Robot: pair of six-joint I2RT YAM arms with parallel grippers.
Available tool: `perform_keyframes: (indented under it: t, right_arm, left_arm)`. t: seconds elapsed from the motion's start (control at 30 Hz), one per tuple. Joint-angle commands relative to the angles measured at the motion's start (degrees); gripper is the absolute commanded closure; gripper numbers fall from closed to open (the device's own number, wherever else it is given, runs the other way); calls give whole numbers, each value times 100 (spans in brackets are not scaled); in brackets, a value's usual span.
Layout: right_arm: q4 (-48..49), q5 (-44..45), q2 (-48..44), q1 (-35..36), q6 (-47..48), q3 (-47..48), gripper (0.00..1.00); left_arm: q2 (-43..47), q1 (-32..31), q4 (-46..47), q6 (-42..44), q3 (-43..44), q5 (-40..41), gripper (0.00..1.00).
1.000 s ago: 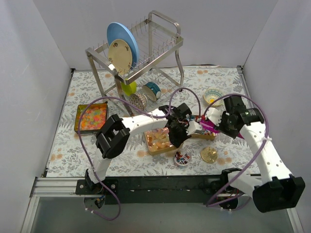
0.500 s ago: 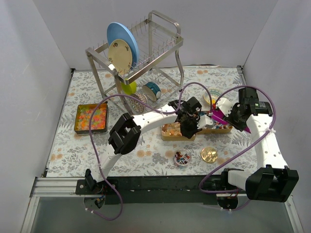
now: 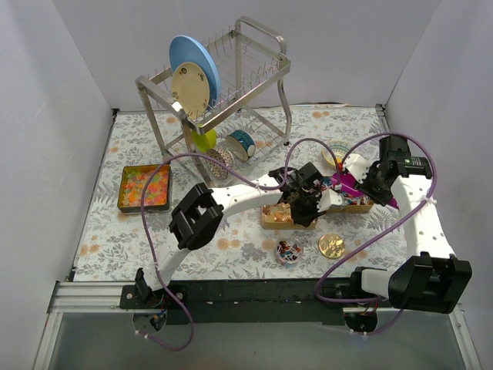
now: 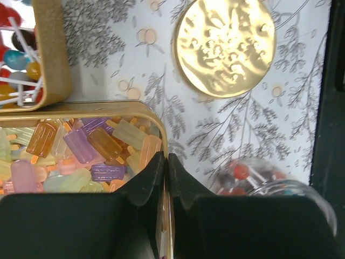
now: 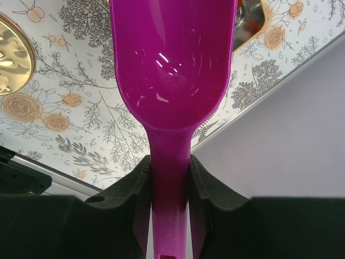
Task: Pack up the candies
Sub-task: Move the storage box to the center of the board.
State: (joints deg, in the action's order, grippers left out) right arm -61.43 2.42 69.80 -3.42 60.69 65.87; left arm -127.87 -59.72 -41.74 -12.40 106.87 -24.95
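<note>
My left gripper [image 3: 306, 207] [image 4: 166, 161] is shut on the front rim of a gold tin [image 3: 276, 218] [image 4: 129, 105] full of glossy popsicle-shaped gummies [image 4: 81, 154]. My right gripper [image 3: 362, 183] [image 5: 170, 175] is shut on the handle of the purple scoop [image 3: 343, 183] [image 5: 170, 70], held above a second gold tin [image 3: 356, 206] [image 4: 51, 65] that holds red and blue sweets on white sticks. A small glass jar [image 3: 290, 250] [image 4: 261, 181] holds coloured sweets on white sticks. A tray of tiny red-orange-yellow bits [image 3: 145, 187] lies far left.
A round gold lid [image 3: 332, 245] [image 4: 223, 46] [image 5: 11, 54] lies near the front, right of the jar. A dish rack [image 3: 231, 85] with two plates stands at the back, cups or bowls below it. A small bowl [image 3: 336, 151] sits behind the scoop. Walls close both sides.
My left gripper has dragged the gummy tin to the right, up against the second tin. My right arm has pulled back to the right with the scoop.
</note>
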Motion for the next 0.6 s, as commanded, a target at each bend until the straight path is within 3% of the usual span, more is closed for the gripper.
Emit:
perform_keyframes:
  t: [0.0,0.03,0.13,0.23,0.4,0.57]
  right_arm:
    - [61,-92,69,-36,180,383,99]
    - [61,-110,112,-36,180,401,99]
    - [43,-162,148,-27,189,453,99]
    - [17,-198,131,-36,329,497,99]
    - [61,-513,-54,-36,786,427,99]
    - [-71,-917,-107,-36,971,523,99]
  left_arm:
    - [157,-338,-2,-333,-377,-204,95]
    - [158,-347,103,-489,-360,-12,81]
    - [271,-338,279,-640,-281,296,59]
    - [499,-294,342,-772,-10,272,49]
    - [1299,-172,534,-930,19,201,43]
    - [2352,451,1096,-1771,-963,-1,46]
